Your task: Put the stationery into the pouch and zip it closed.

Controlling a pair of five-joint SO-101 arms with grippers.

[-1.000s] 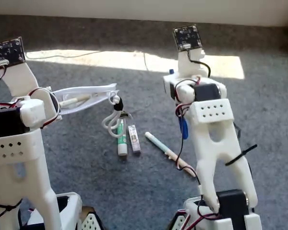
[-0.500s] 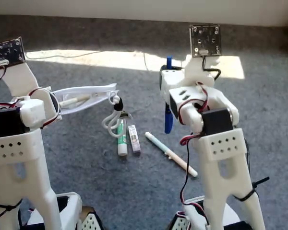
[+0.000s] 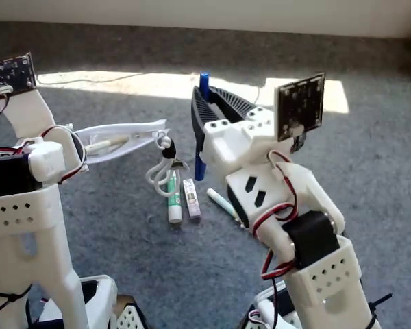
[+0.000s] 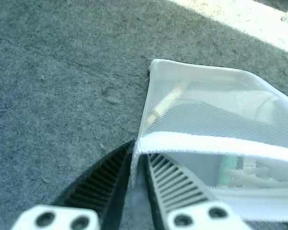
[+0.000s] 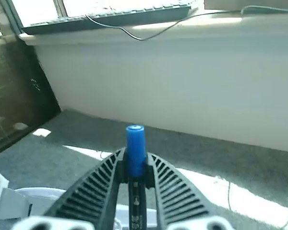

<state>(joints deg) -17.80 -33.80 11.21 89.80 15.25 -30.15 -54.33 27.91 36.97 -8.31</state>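
You have two arms at work, each with one gripper: the left gripper (image 4: 138, 160) and the right gripper (image 5: 136, 159). Each arm also carries one bare circuit board, two in all (image 3: 12, 74) (image 3: 300, 104). There is one white mesh pouch (image 3: 133, 129), with one white cord loop (image 3: 156, 177) at its end. Count five pieces of stationery. One blue pen (image 3: 199, 164) is in the right gripper and one pale pen (image 3: 108, 144) is inside the pouch. Three lie on the carpet: one green-and-white pen (image 3: 173, 199), one short white stick (image 3: 191, 199) and one long pale pen (image 3: 219, 202). One thin cable (image 3: 82, 81) crosses the far floor.
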